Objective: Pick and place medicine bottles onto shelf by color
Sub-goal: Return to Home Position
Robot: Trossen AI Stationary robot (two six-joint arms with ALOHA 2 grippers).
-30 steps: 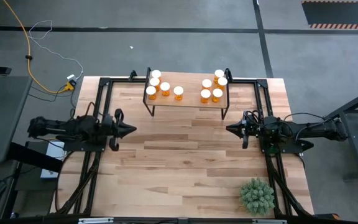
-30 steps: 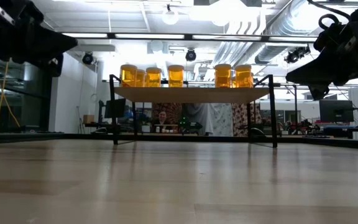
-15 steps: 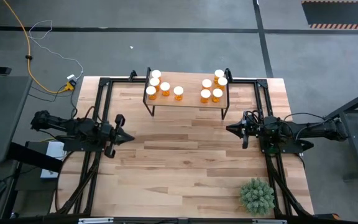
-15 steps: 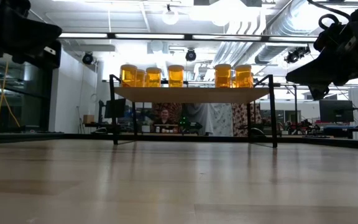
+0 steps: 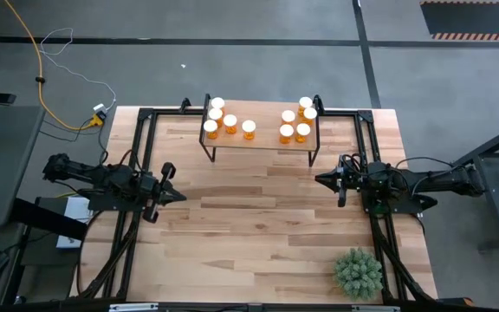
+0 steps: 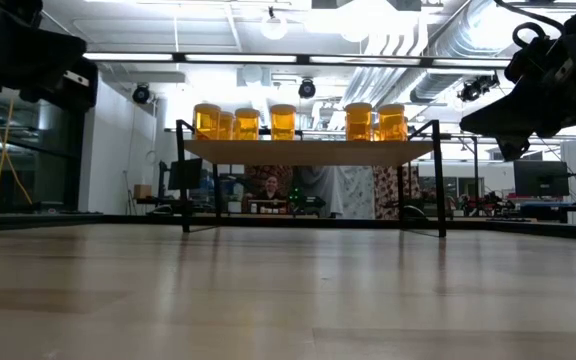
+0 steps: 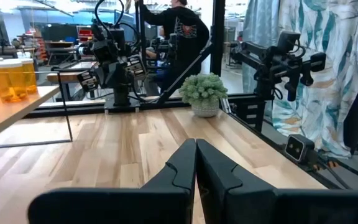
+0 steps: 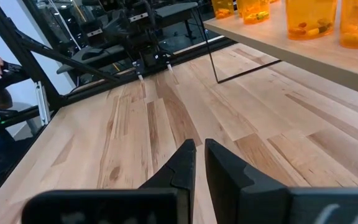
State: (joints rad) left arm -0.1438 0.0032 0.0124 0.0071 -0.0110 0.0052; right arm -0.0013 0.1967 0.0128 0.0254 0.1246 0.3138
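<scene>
Hovering over the left side of the large light-wood table [image 5: 258, 234] in the high view, the dark two-finger left gripper [image 5: 178, 195] sits at middle height and points toward the frame's right. Its jaws are pressed together, with nothing between them.

Above and to the right of it, in the upper centre of the frame, stands the low light-wood shelf [image 5: 267, 132] on thin black metal legs. All the small translucent orange medicine bottles [image 5: 230, 121] with round white caps stand upright on its board, well apart from both sets of jaws. Five are clustered at the shelf's left end and five at its right end, with bare wood between the two clusters.

Right of the shelf and lower, at middle height, the dark right gripper [image 5: 319, 179] points toward the frame's left. Its jaws are drawn close, with only a thin slit between them, and they grasp nothing.

At the table's lower right corner stands a green spiky plant [image 5: 358, 272].
</scene>
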